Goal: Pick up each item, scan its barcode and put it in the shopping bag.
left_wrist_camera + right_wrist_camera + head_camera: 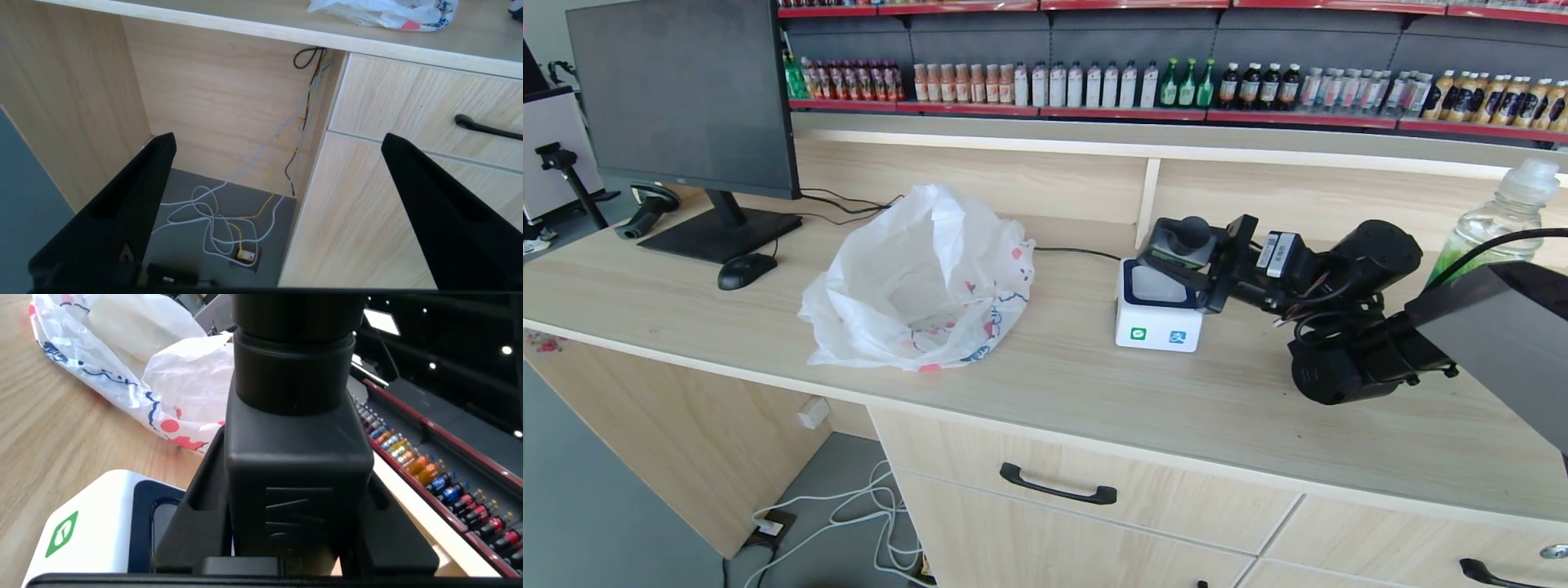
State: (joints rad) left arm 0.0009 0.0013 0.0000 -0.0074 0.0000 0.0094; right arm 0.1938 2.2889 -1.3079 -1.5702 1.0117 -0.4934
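Wooden counter (1054,384): right gripper (1209,265) clamps a dark bottle (1186,238) over the scanner (1160,327) (left gripper (279,143) spread, empty).

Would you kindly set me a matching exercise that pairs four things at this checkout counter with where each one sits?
Things:
1. shopping bag
2. white scanner
3. computer mouse
4. clear bottle

Places:
A. beside the monitor stand
B. far right, behind the right arm
C. directly under the dark item
D. between the mouse and the scanner, mouth open

Pairs: 1-D, 2-C, 3-A, 4-B
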